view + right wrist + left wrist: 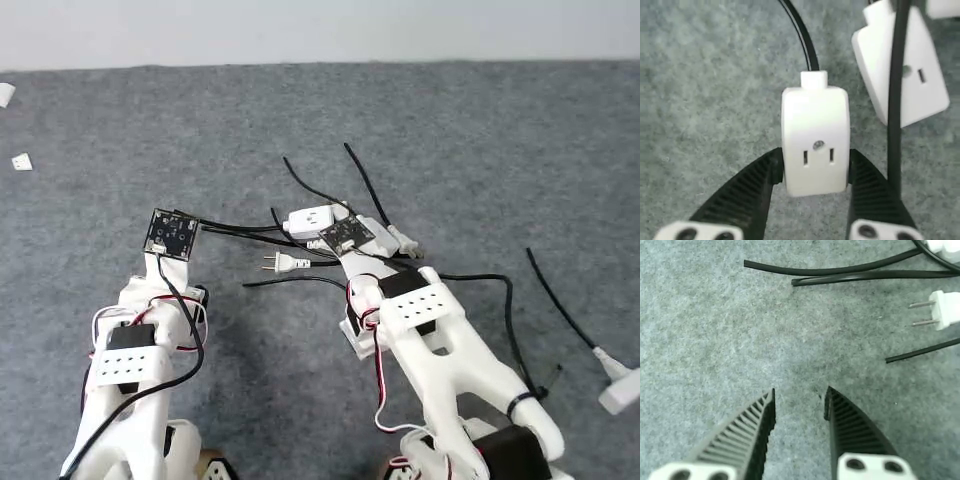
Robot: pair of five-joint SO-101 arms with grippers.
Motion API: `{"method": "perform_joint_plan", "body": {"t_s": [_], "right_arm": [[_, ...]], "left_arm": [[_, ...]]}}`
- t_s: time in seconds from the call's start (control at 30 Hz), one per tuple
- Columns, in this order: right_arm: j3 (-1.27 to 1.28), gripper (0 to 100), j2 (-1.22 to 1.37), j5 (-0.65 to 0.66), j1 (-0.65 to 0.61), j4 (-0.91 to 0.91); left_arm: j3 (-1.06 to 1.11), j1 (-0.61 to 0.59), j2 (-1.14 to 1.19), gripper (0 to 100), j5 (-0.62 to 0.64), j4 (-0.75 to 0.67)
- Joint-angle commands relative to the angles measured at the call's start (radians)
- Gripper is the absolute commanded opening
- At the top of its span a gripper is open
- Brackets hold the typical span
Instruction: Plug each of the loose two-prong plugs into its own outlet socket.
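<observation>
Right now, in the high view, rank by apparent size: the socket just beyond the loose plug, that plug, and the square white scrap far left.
Largest: socket
Next: plug, slimmer
Smallest: scrap

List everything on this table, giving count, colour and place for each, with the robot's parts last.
outlet sockets: three, white; one in the right gripper, one beside it under a black cord, one just beyond the loose plugs
two-prong plugs: two, white, loose on the mat between the two arms
other cord ends: two, white; one by the right arm's wrist, one at the right edge; cannot tell whether plug or socket
cords: several, black, across the middle
scraps: two, white, far left corner
mat: one, grey, covering the table
left gripper: one, black fingers, open over bare mat
right gripper: one, black fingers, shut on an outlet socket
</observation>
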Motion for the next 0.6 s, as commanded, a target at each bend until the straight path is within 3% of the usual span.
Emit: {"method": "perform_joint_plan", "body": {"t_s": [0.0, 0.17, 0.57], "right_arm": [[-0.032, 19.5, -0.042, 0.071, -0.019, 0.05], [0.029, 30.9, -0.051, 0.16, -0.174, 0.113], [0.034, 27.8, -0.053, 0.164, -0.163, 0.093]], "left_arm": [[-0.054, -0.006, 0.003, 15, -0.009, 0.005], [-0.054, -0.006, 0.003, 15, -0.011, 0.005], [-0.054, -0.006, 0.003, 15, -0.011, 0.005]]}}
